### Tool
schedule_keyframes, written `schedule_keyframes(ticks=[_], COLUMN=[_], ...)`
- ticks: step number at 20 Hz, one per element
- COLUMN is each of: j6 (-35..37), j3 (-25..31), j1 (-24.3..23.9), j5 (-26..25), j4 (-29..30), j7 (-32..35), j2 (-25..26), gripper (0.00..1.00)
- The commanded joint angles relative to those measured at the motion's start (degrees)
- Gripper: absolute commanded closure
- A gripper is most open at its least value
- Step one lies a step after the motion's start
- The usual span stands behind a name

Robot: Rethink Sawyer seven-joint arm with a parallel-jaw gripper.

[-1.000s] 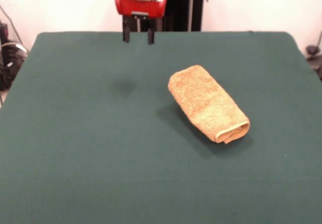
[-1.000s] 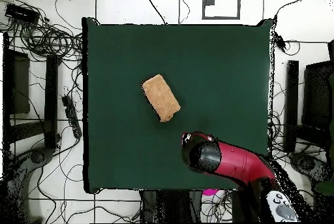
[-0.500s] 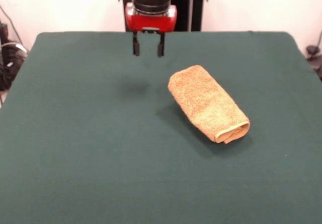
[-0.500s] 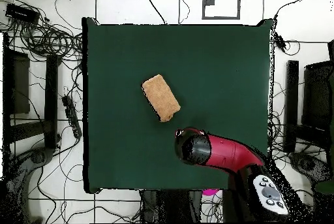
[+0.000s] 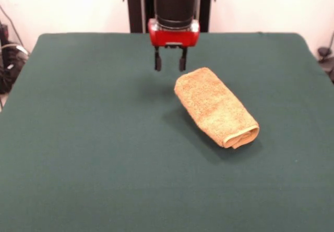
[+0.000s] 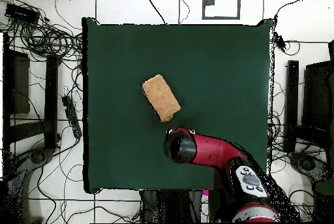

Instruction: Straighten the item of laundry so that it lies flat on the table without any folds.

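Orange-tan terry-cloth towel [image 5: 215,107] is sitting folded up into a thick oblong bundle, lying at a diagonal a bit right of the middle in the front view, with the hemmed loose edges showing at its near end, so nothing's been straightened yet imo. It rests on the big dark green felt-covered worktop [image 5: 83,154], which has loads of bare room on every side for spreading it out. From overhead the same bundle [image 6: 161,97] sits left of centre, well away from all four worktop edges. Looks like we're at the approach step: the red and black arm's end effector [image 5: 169,64] hangs just beside the towel's far end, a little to its left in the front view, not touching the cloth or the worktop as far as I can see. Its two dark fingers point straight down with a clear gap between them, so it's released and carrying nothing. My guess for the next move: shift over onto the bundle, drop down, pinch a top layer or a corner rather than the whole stack, then pull it outward to unfold. Grabbing all the layers at once would probably just drag the bundle around.
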Motion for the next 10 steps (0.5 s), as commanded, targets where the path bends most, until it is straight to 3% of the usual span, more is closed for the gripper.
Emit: schedule_keyframes(ticks=[1,6,10], j6=[-6.31,-7.62,-7.02], j3=[5.72,6.77,7.03], j1=[4.40,6.33,6.39], j5=[6.07,9.19,11.53], j4=[-4.52,-5.85,-4.99], j7=[14.99,15.02,14.96], j2=[4.72,6.69,5.40], gripper=[0.00,0.00,0.00])
